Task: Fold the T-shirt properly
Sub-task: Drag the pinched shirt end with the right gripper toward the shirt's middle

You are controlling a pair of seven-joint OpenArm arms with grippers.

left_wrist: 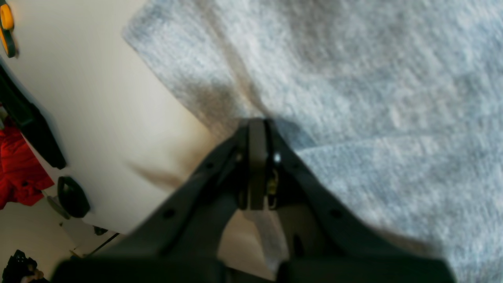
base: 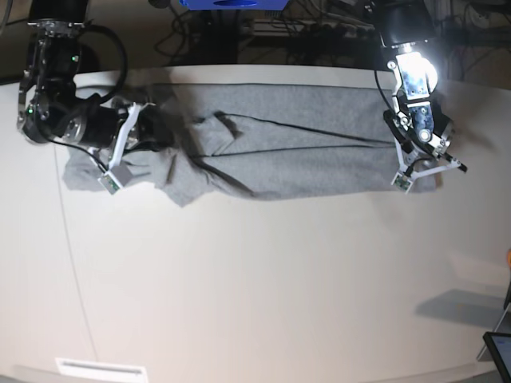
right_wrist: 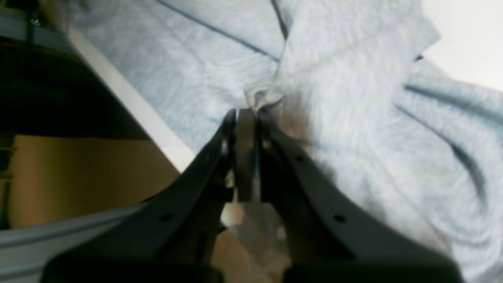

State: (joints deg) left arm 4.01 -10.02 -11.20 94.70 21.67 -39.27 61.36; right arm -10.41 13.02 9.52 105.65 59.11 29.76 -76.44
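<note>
Closest to the left wrist camera, the black left tool (left_wrist: 257, 125) has its jaws pressed together on an edge of the heather-grey cotton T-shirt (base: 303, 159), with a sliver of grey cloth showing between them. In the right wrist view the black right tool (right_wrist: 245, 114) is likewise closed, pinching a small bunched fold of the same shirt.

From the base view the T-shirt lies stretched lengthwise along the far part of the cream-white table (base: 255, 287). Its plain side shows. One end is smooth and flat; the other is rumpled into folds around the right tool (base: 140, 128). The left tool (base: 415, 163) sits at the smooth end, partway along the shirt's end edge.

Nearer than the shirt, the table is a broad pale surface. Beyond the shirt, past the table's far edge, the room is dark with tangled cables. A red cloth (left_wrist: 17, 169) shows off the table's side in the left wrist view.

Both arms reach in from beyond the shirt, the right arm bent low along the table over the rumpled end, the left arm coming down steeply onto the smooth end.
</note>
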